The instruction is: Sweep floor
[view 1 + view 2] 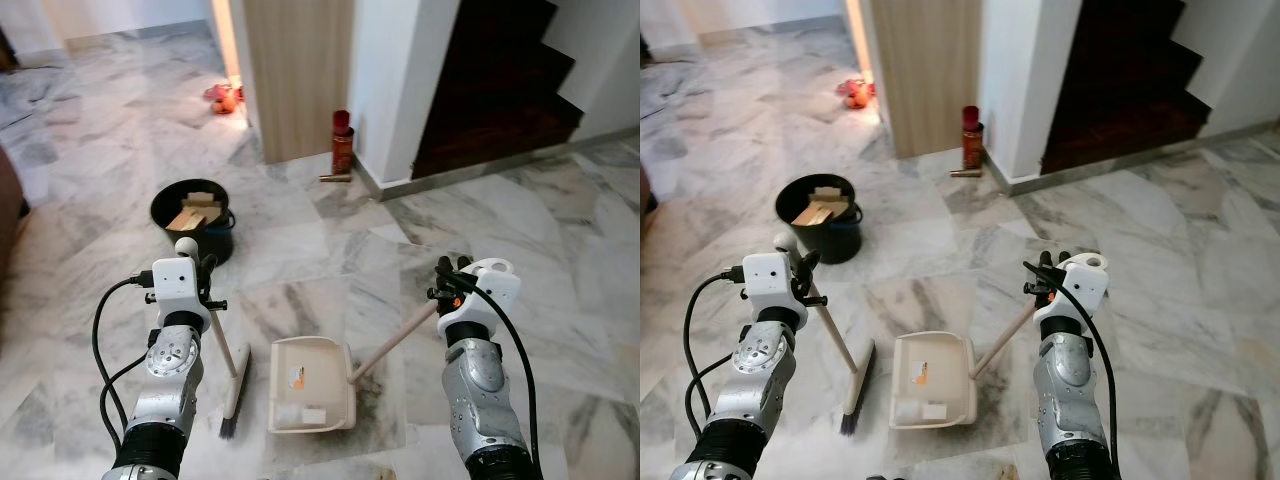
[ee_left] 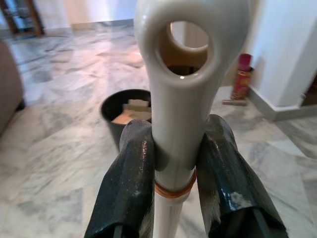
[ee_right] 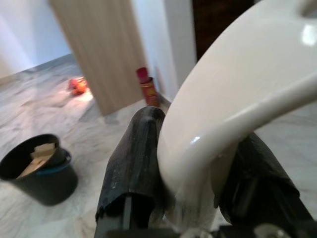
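Observation:
My left gripper [image 1: 203,268] is shut on the cream handle of a small broom [image 1: 232,372], whose dark bristles rest on the marble floor [image 1: 300,230] in front of me. The left wrist view has the handle's looped end [image 2: 185,74] clamped between the two black fingers [image 2: 130,183]. My right gripper [image 1: 450,275] is shut on the long handle of a cream dustpan [image 1: 312,386]. The pan lies flat on the floor just right of the bristles. The right wrist view has its curved handle end [image 3: 233,104] pinched between the fingers [image 3: 133,158].
A black bucket [image 1: 193,218] holding cardboard scraps stands ahead on the left. A wooden panel [image 1: 298,70], a red can [image 1: 342,140] and a white wall corner [image 1: 400,90] lie further ahead. Dark stairs [image 1: 500,80] rise at the right. Red items [image 1: 222,98] sit far back.

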### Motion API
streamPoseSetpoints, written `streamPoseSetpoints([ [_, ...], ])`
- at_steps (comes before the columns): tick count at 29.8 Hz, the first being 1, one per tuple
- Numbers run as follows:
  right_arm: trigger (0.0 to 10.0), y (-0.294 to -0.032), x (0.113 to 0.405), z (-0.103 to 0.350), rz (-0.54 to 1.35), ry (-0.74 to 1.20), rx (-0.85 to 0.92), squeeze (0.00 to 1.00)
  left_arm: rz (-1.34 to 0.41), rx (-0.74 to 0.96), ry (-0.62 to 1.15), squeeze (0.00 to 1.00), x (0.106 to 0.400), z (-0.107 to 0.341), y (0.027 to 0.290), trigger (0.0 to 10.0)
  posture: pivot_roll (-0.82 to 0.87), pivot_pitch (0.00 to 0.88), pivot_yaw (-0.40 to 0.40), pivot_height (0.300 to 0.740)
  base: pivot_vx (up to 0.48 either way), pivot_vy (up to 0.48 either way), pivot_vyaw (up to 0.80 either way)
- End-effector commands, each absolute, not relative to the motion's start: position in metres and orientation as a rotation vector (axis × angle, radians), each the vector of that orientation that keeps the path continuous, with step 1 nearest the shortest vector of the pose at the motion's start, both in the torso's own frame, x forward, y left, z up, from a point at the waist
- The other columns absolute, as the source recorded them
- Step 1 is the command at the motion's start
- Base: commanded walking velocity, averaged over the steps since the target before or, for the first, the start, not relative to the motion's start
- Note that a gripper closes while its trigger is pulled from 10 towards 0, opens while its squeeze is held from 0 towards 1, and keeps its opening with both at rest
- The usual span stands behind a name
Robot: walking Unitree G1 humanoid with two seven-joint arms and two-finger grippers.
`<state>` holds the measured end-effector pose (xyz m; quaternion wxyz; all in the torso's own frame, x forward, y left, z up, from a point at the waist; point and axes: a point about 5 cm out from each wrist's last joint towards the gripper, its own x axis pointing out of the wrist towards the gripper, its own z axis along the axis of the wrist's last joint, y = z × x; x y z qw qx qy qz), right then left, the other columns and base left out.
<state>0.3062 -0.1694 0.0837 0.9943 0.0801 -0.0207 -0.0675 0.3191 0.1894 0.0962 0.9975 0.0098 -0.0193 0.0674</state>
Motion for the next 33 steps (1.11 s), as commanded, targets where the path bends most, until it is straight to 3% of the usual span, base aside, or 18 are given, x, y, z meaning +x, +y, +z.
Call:
streamPoseSetpoints([
  [1, 10.0, -0.1707, 0.3087, 0.0934, -0.137, -0.087, 0.161, 0.00, 0.134, 0.031, -0.083, 0.00, 0.3212, 0.1052, 0.1897, 10.0, -0.08, 0.076, 0.014, 0.740, 0.000, 0.000, 0.44],
  [8, 10.0, -0.1703, 0.3088, 0.0934, -0.132, -0.086, 0.161, 0.00, 0.135, 0.032, -0.074, 0.00, 0.3212, 0.1043, 0.1897, 10.0, -0.08, 0.076, 0.014, 0.740, 0.000, 0.000, 0.28],
  [26, 10.0, -0.1692, 0.3088, 0.0931, -0.129, -0.083, 0.162, 0.00, 0.138, 0.029, -0.064, 0.00, 0.3215, 0.1033, 0.1904, 10.0, -0.08, 0.078, 0.014, 0.740, 0.000, 0.000, 0.76],
  [33, 10.0, -0.1691, 0.3091, 0.0922, -0.126, -0.077, 0.173, 0.00, 0.138, 0.037, -0.055, 0.00, 0.3210, 0.1017, 0.1902, 10.0, -0.07, 0.078, 0.012, 0.740, 0.000, 0.000, 0.00],
])
